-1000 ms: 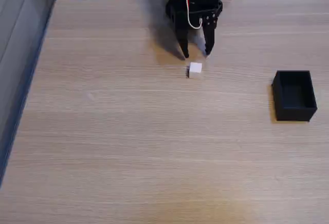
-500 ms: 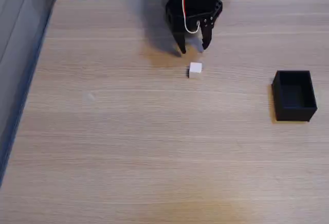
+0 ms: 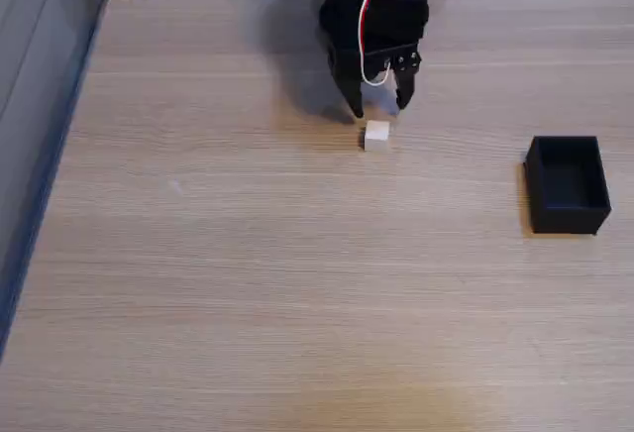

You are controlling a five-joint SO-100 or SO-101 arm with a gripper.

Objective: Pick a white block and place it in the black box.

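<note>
Pale wood-grain tabletop (image 3: 248,283) fills the fixed view, with a grey edge running down its left side and clutter along the far rim. Taking the white block (image 3: 376,135) as the landmark: it sits alone on the bare wood, small and square, resting flat on one face. Just behind it, toward the far rim, the black gripper (image 3: 379,107) hangs with its fingers pointing down and spread apart, the gap between them somewhat wider than the block; nothing is held. The tips appear to sit just short of the block, not around it, though how high they are above the wood is hard to tell from this angle. A red and white cable loops across the gripper's body. Well to the right of the block, and slightly nearer the camera, stands the black box (image 3: 568,217), open-topped and apparently empty.

The block looks like a light, rigid cube with smooth flat sides, unlikely to deform but easy to nudge or skid on the wood if one finger meets it first. The sensible hold seems to be across two opposite side faces, centred, with the fingers low enough to keep it from pivoting.
</note>
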